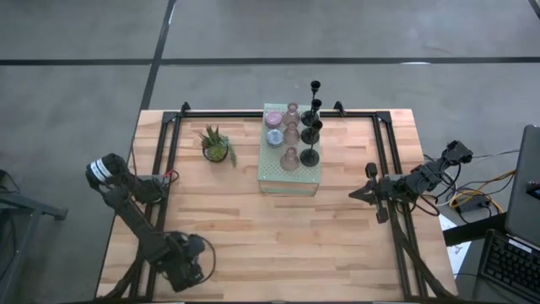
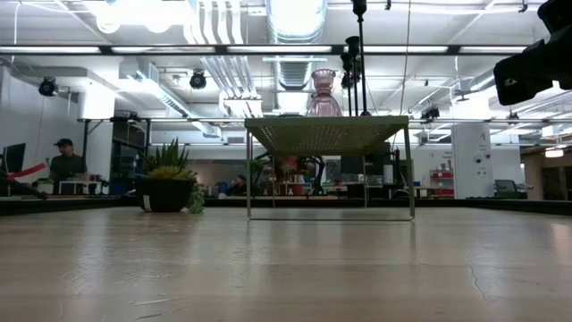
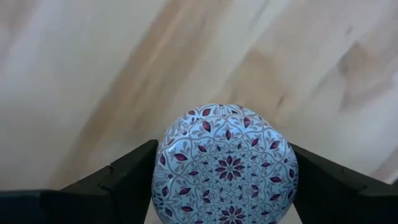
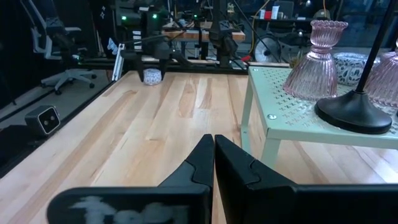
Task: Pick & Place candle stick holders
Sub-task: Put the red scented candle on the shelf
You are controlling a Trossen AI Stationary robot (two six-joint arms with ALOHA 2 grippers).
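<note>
the left gripper [image 1: 187, 270] was found low at the near left corner of the wooden table [image 1: 253, 245], its fingers [image 3: 118, 180] spread to either side of a patterned holder [image 3: 225, 163] with a pale blue and purple floral top; whether they pressed on it or only bracketed it could not be told. the right gripper [image 4: 213, 152] was noted at the right side, fingers closed together on nothing, waiting. the other candle holders were seen grouped on the pale green perforated stand [image 1: 288, 173] at the far middle: pink glass ones [image 1: 289, 158], tall black ones [image 1: 310, 135], two patterned ones [image 1: 274, 135].

risk judged: the round smooth top could slip or twist between flat fingers if gripped off centre; a carried holder could knock the crowded, slim black sticks over when set down on the stand.

surface: bare butcher-block, pale, matte. a small potted plant [image 1: 215, 145] stood left of the stand. room beyond: open workshop, ceiling ducts, strip lights, a seated person [image 2: 63, 161] far off
</note>
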